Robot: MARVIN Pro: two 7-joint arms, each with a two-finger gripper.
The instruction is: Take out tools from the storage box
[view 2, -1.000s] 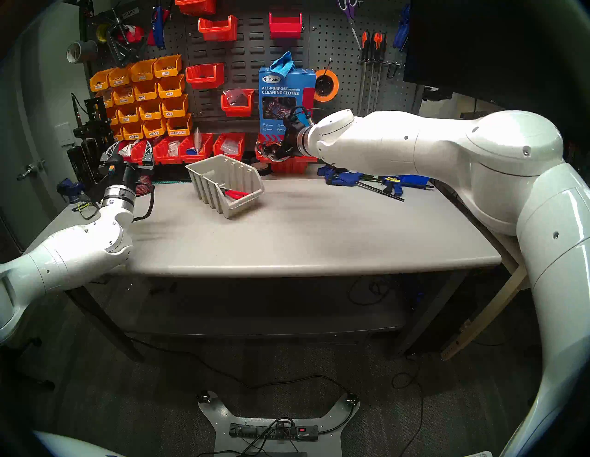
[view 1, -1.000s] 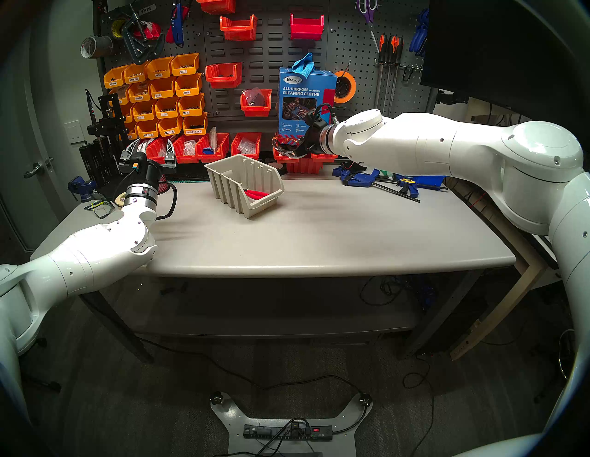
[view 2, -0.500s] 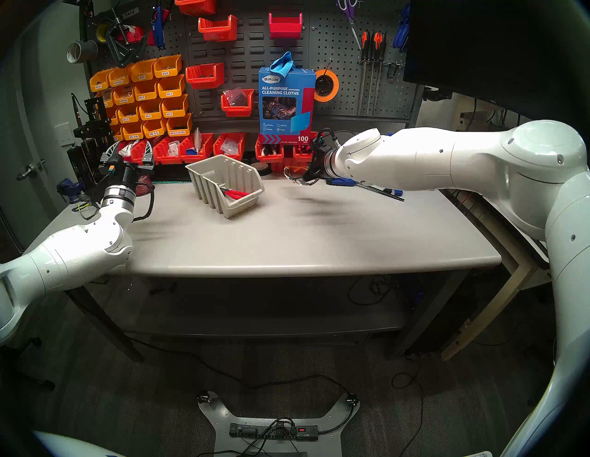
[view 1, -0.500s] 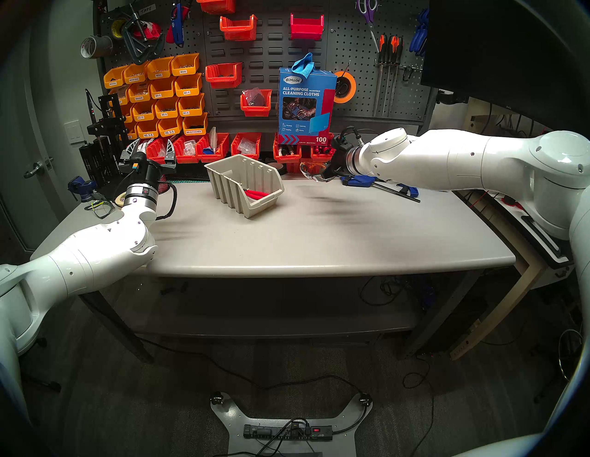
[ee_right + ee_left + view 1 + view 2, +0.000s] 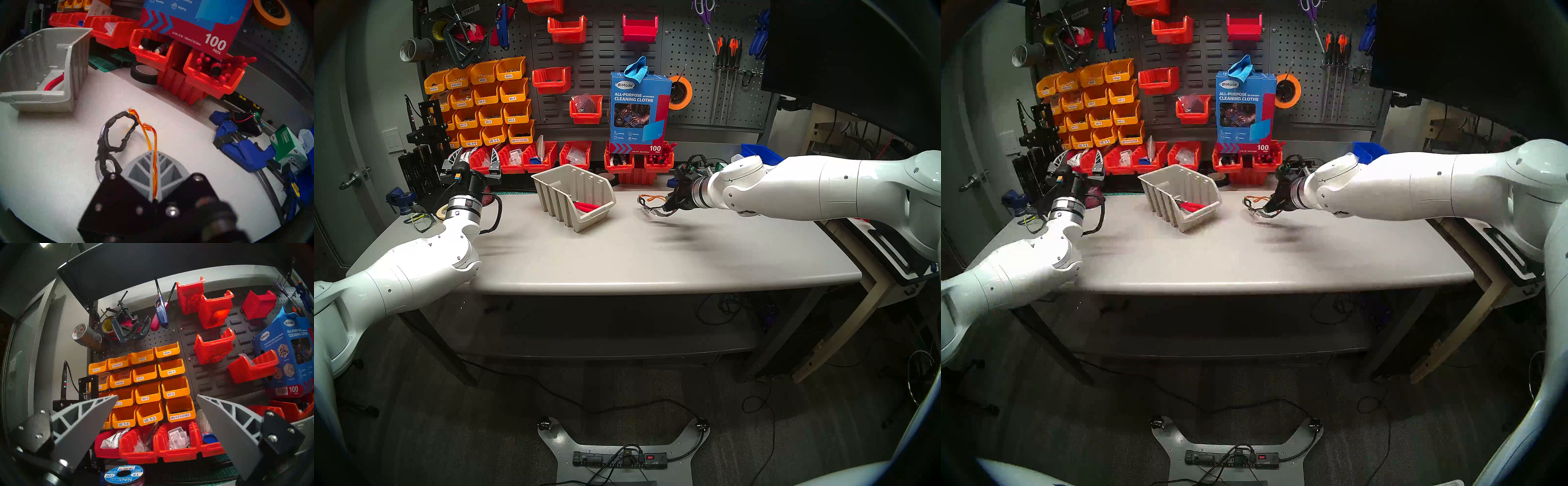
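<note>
Above grey workbench (image 5: 653,264), right end effector (image 5: 670,207) clamped on safety glasses (image 5: 650,207), left (image 5: 157,419) agape.

Beyond the left gripper's (image 5: 157,414) spread fingers, white labels on the orange plastic wall bins (image 5: 180,408) read M3X6, M3-4, M3-6, M2.5-5. Below it, a blue wire spool (image 5: 124,474) says NAOEVO. Right of the right gripper (image 5: 153,171): green KIMTECH tissue box (image 5: 288,146).
</note>
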